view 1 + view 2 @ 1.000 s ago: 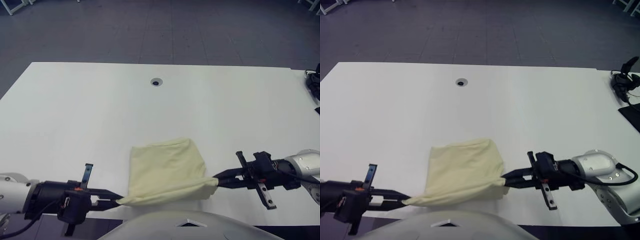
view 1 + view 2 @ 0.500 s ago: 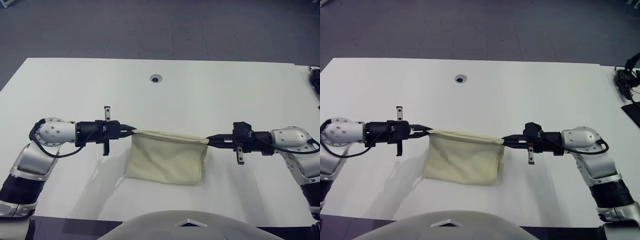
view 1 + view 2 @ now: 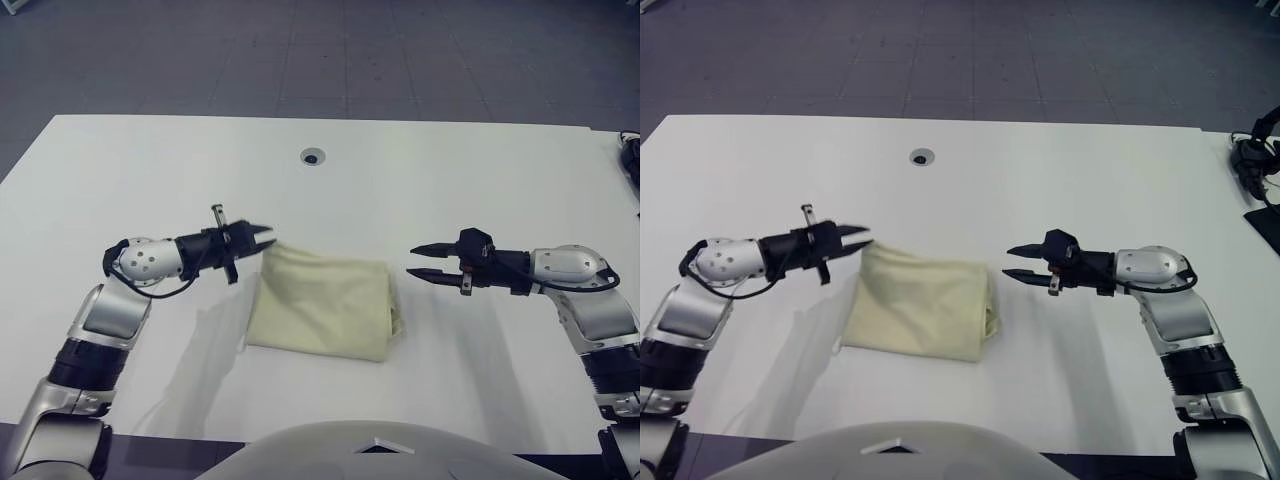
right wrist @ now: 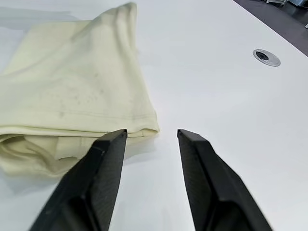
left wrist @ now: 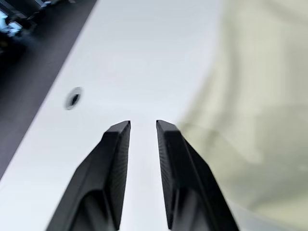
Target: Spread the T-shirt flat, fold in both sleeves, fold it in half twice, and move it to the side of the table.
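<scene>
Both have just let go. The left fingers (image 3: pixel 257 233) stand a narrow gap apart and the right fingers (image 3: pixel 430 247) wider, neither holding anything. Half a second ago they held the T-shirt's (image 3: pixel 320 300) far edge taut between them. Now it lies loose on the table (image 3: pixel 480 160), its far corner just beside the left fingers and its layered edge a little short of the right ones.

I'd say the last fold is down, so only the move to the table's side remains.

The cloth is pale yellow, soft and matte, a slightly skewed rectangle with a stitched hem and stacked layers at the right-hand edge. The table is smooth and white, with a round grommet (image 3: pixel 313 157) well beyond both fingers.
</scene>
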`<action>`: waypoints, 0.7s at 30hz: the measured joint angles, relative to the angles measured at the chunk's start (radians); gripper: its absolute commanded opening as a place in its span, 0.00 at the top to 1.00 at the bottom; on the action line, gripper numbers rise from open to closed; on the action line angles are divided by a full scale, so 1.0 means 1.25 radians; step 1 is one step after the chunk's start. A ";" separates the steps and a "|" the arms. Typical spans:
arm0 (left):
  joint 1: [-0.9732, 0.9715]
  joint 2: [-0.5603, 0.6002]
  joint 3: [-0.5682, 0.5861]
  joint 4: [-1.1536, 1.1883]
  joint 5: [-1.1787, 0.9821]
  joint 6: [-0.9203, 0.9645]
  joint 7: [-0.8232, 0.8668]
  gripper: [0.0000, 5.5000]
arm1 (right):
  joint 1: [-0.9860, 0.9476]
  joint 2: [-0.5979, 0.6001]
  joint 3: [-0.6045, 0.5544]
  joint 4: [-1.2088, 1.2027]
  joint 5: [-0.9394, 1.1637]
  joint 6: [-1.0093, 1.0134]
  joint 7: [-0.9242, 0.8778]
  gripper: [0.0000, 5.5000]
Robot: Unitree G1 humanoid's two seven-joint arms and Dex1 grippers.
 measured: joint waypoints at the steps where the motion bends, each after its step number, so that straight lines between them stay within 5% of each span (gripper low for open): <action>1: -0.017 -0.033 0.007 0.014 0.000 0.014 0.038 0.67 | 0.000 -0.002 -0.007 -0.014 -0.002 0.000 -0.004 0.50; 11: -0.027 -0.136 0.085 0.052 0.038 0.076 0.271 0.37 | -0.056 0.164 0.118 -0.163 -0.069 -0.033 -0.095 0.22; 16: -0.006 -0.210 0.234 -0.062 0.033 0.045 0.475 0.23 | -0.183 0.296 0.269 0.005 -0.238 -0.142 -0.137 0.09; 21: 0.077 -0.271 0.225 -0.174 0.053 0.015 0.538 0.08 | -0.284 0.358 0.335 0.203 -0.351 -0.248 -0.167 0.02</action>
